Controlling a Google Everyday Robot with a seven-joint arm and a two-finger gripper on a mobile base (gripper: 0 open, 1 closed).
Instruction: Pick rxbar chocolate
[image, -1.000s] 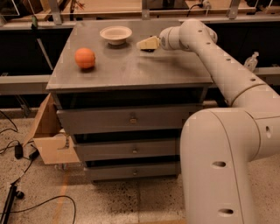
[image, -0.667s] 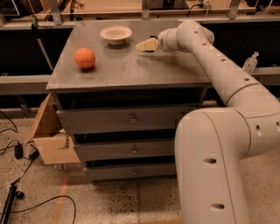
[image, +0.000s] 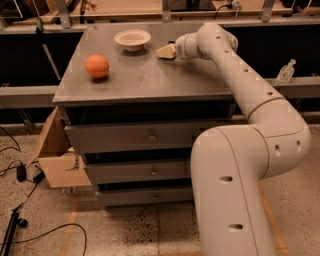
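Grey metal up front: the table (image: 150, 82) stands on a stack of drawers (image: 150, 136), and the step in hand, by my read, is the final close-in for the grab. To do it well, the gripper (image: 166, 52) wants to settle square and low over a flat, slick wrapper, pinch across the narrow width, then lift straight up so nothing skids.

The orange (image: 97, 66) sits toward the left front, well apart from the action, so no worry there. Further back, right of centre, the gripper is down at the tabletop, and whether it is wide or narrow I cannot tell. The chocolate bar I cannot pick out: no black wrapper shows on the bare top, so it may be hidden at the gripper. Behind and left, the bowl (image: 132, 39) is near, so sideways drift is the risk.

Now the arm (image: 260, 100): bulky shoulder in the foreground, elbow bent at the right, forearm stretched up and left over the table's back corner, wrist pointing left toward the bowl.
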